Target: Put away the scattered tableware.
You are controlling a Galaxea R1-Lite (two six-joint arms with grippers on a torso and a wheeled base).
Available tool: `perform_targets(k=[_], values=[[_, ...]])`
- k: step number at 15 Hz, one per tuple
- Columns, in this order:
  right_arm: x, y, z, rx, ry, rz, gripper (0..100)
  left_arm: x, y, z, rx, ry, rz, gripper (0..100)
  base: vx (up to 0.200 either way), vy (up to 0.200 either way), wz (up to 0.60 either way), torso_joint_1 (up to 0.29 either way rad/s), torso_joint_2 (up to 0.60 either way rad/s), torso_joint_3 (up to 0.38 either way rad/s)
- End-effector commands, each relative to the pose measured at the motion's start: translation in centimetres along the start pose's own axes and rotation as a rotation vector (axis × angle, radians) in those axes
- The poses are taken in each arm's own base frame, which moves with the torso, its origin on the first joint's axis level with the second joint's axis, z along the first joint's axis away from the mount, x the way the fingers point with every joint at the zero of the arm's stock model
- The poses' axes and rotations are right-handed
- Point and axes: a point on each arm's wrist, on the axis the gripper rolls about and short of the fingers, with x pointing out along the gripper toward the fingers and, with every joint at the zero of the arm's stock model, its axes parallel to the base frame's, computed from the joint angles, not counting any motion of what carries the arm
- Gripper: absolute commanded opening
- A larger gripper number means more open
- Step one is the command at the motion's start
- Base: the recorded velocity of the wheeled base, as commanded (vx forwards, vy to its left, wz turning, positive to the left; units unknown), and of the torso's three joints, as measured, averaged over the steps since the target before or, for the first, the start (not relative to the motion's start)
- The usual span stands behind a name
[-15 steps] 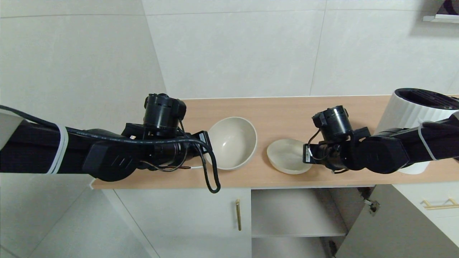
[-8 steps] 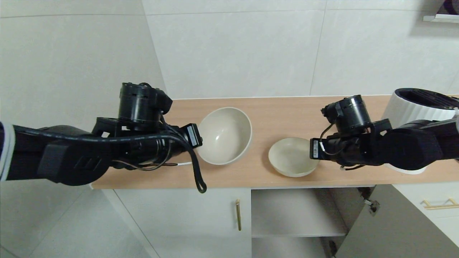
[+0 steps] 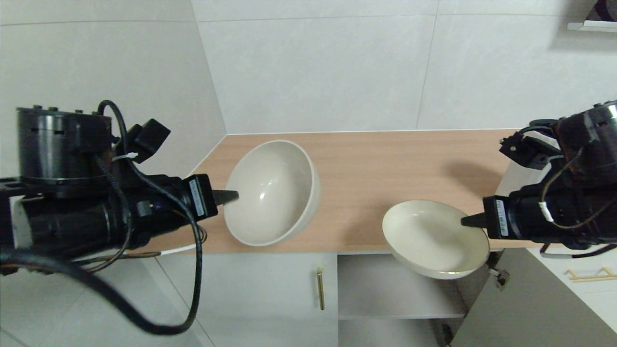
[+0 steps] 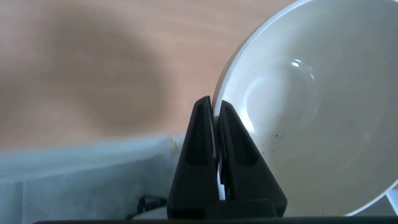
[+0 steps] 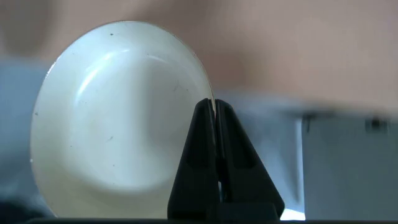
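Wrist views show us both clamped tight on rims: left gripper (image 4: pixel 215 104) on the bowl (image 4: pixel 311 93), right gripper (image 5: pixel 214 106) on the dish (image 5: pixel 118 118). Our head view shows the dish hanging past the counter (image 3: pixel 385 159) edge.

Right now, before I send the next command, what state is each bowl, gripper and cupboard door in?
large bowl: held by its rim, tilted, empty.
small bowl: held by its rim in the air, past the front edge of the counter, empty.
left gripper: shut on large bowl.
right gripper: shut on small bowl.
left cupboard door: closed.
right cupboard door: open.
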Motion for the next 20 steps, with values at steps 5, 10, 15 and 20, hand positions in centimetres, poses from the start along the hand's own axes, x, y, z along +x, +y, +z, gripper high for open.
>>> perform_targets(k=[5,10,15,20], values=[[-1.3,-0.4,-2.5,-0.067,0.029,0.015,0,-2.3,0.1,-1.1,0.011,-0.003,-0.024,0,0.000,0.000,0.00,0.000,0.00,0.000],[-1.4,-0.4,-2.4,-0.068,0.018,0.012,0,-0.5,0.0,-2.4,0.020,0.079,-0.023,0,-0.040,0.000,0.00,0.000,0.00,0.001],[-1.3,-0.4,-2.4,-0.067,0.020,0.009,0,-0.2,0.1,-2.6,0.020,0.090,-0.018,0,-0.200,0.000,0.00,0.007,0.00,0.002],[-1.2,-0.5,-2.4,-0.065,0.023,0.006,0,-0.1,0.0,-2.8,0.022,0.096,-0.022,0,0.000,0.000,0.00,0.000,0.00,0.000]])
